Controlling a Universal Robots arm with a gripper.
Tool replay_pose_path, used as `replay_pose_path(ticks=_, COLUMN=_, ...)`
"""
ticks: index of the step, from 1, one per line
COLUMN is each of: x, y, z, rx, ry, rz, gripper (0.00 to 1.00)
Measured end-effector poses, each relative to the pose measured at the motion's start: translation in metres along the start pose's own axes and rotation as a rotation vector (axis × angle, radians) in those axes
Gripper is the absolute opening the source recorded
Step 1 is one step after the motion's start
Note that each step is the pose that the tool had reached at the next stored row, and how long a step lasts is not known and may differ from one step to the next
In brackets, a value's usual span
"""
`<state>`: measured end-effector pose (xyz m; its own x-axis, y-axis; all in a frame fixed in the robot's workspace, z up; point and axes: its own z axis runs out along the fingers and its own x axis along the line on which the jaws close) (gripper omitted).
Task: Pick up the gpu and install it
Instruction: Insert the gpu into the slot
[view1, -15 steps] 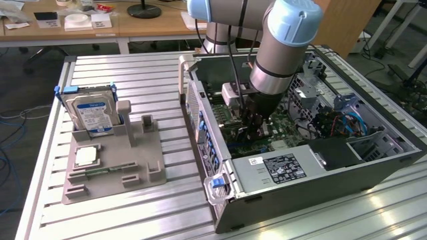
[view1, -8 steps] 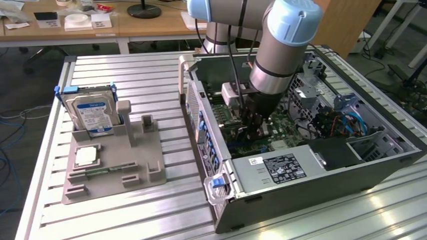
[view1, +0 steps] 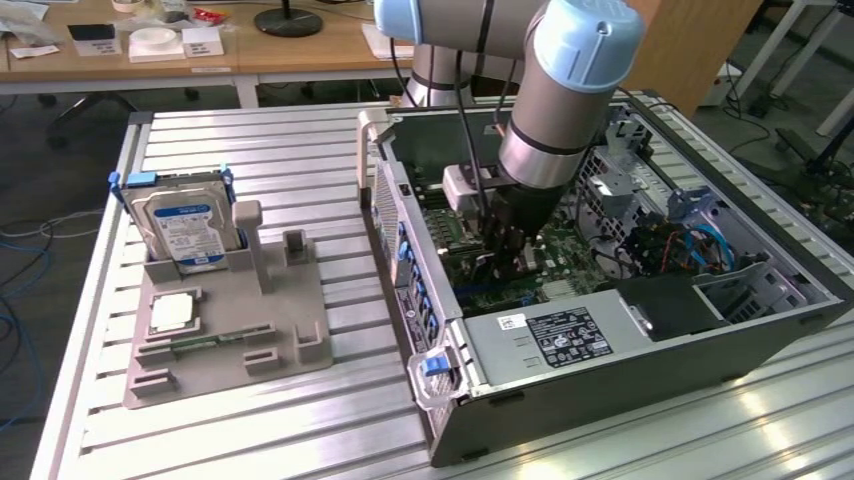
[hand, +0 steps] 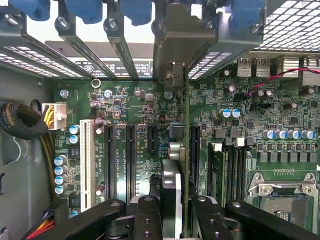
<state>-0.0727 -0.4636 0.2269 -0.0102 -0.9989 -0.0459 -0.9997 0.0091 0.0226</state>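
Observation:
My gripper (view1: 514, 250) is down inside the open PC case (view1: 747, 345), over the green motherboard (hand: 125, 107). Its black fingers (hand: 145, 217) are shut on the gpu (hand: 185, 150), a thin card seen edge-on and standing upright on the board between the black expansion slots (hand: 129, 155). The card's pale metal bracket end (hand: 172, 45) reaches the row of rear slot openings in the case wall. Whether the card's lower edge sits in a slot cannot be told. In the exterior view the arm's wrist hides most of the card.
On the exterior view's left, a grey fixture (view1: 267, 330) carries the silver hard drive (view1: 187, 225) and a small square CPU chip (view1: 174, 312). Inside the case lie the power supply (view1: 561, 335), blue cables (view1: 694, 245), a cable bundle (hand: 20, 122) and the CPU socket (hand: 282, 200).

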Motion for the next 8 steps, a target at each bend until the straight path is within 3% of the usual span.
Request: replay_pose_path(ticks=8, x=0.0002, y=0.0, z=0.0031, rx=-0.0001, ry=0.0001, rz=0.0, gripper=0.28)
